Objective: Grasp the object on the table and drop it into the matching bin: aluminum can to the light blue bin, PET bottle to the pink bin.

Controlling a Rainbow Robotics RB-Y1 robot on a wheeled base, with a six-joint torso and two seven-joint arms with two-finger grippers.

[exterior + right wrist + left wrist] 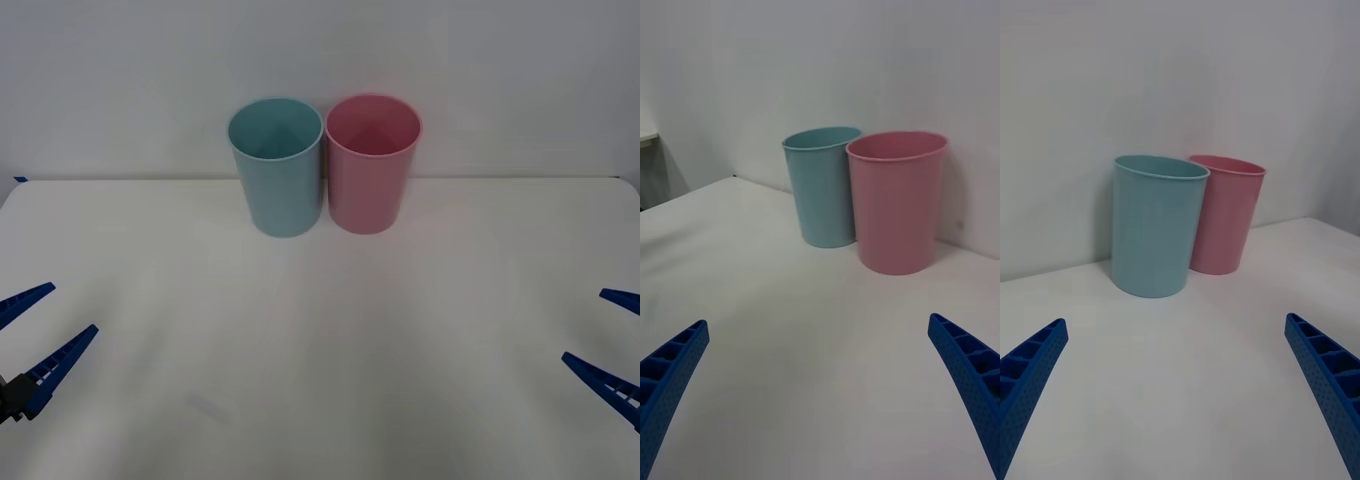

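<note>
Waiting spread at the desk (320, 380) edges, left pincer (30, 330) and right pincer (612, 340) leave the light blue bin (278, 170) and pink bin (372, 165) unobstructed.

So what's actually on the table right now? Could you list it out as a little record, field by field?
table: white table, plain top
light blue bin: light blue bin, upright at the far edge, on the robot's left of the pair
pink bin: pink bin, upright, right beside the blue one
bin contents: what the front view shows of each inside looks bare
left gripper: left gripper, open, raised at the near left edge
right gripper: right gripper, open, raised at the near right edge
held items: nothing between either gripper's fingers
</note>
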